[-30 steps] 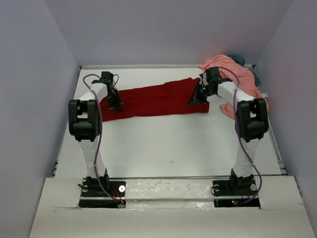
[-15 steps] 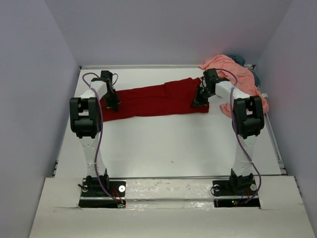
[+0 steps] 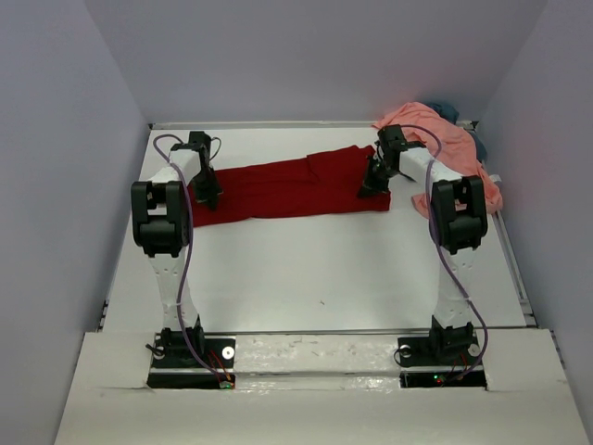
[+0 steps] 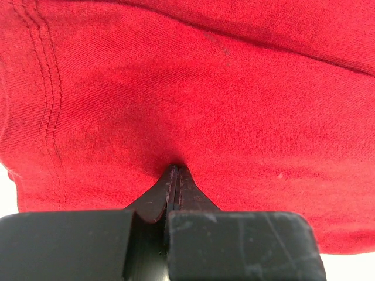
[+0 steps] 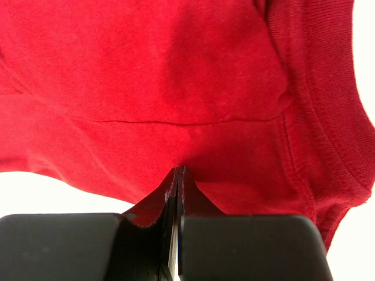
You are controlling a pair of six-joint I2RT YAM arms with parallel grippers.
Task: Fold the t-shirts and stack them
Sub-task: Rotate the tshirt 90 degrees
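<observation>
The dark red t-shirt (image 3: 287, 185) lies as a long strip across the far half of the table (image 3: 306, 269). My left gripper (image 3: 211, 192) is shut at the shirt's left end, its tips pinched into puckered red cloth (image 4: 234, 88) next to a stitched hem. My right gripper (image 3: 371, 182) is shut at the shirt's right end, its tips meeting the cloth (image 5: 176, 70) just inside the near edge. A salmon pink t-shirt (image 3: 445, 139) is heaped at the far right corner. A bit of slate blue-grey t-shirt (image 3: 452, 109) shows behind it.
Pale walls close in the table on the left, back and right. The heap of shirts lies right behind my right arm (image 3: 456, 209). Bare white tabletop runs from the red shirt to the arm bases (image 3: 195, 352).
Both arms have reached slightly farther towards the back wall, the right gripper moving down onto the shirt's right end. Both grippers stayed shut and the shirt has hardly shifted.
</observation>
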